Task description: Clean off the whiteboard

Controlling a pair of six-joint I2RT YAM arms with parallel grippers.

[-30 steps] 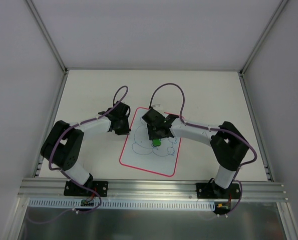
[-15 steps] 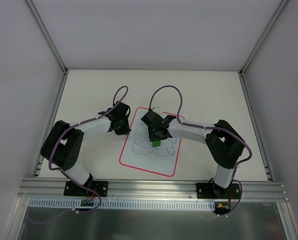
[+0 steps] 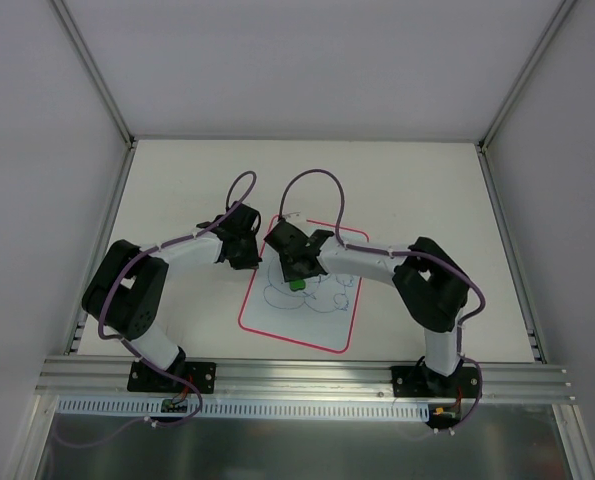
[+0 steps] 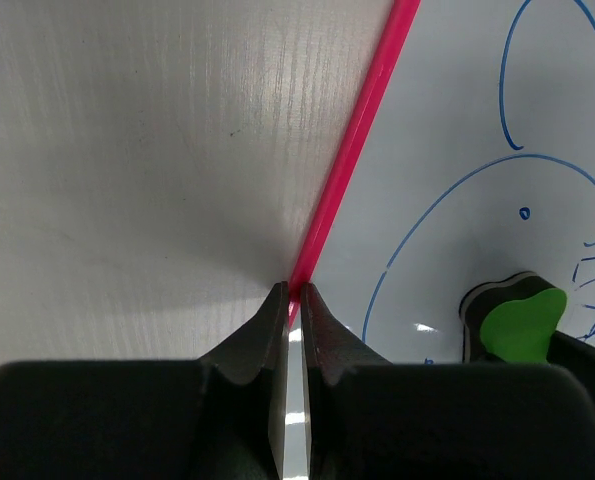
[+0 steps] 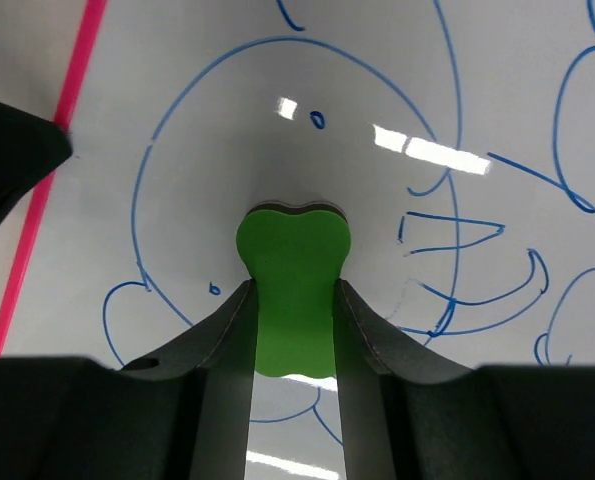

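The whiteboard lies flat on the table, with a red-pink border and blue scribbles on it. My right gripper is shut on the green eraser, which rests near the middle of the board. In the right wrist view the eraser sits between my right gripper's jaws over the scribbled whiteboard. My left gripper is shut, its tips at the board's left edge. In the left wrist view my left gripper meets the red border of the whiteboard, and the eraser shows at the right.
The white table is walled by grey panels on three sides. An aluminium rail runs along the near edge with both arm bases on it. Purple cables loop above both wrists.
My right gripper has moved left across the board with the eraser in it. The left arm has not moved.
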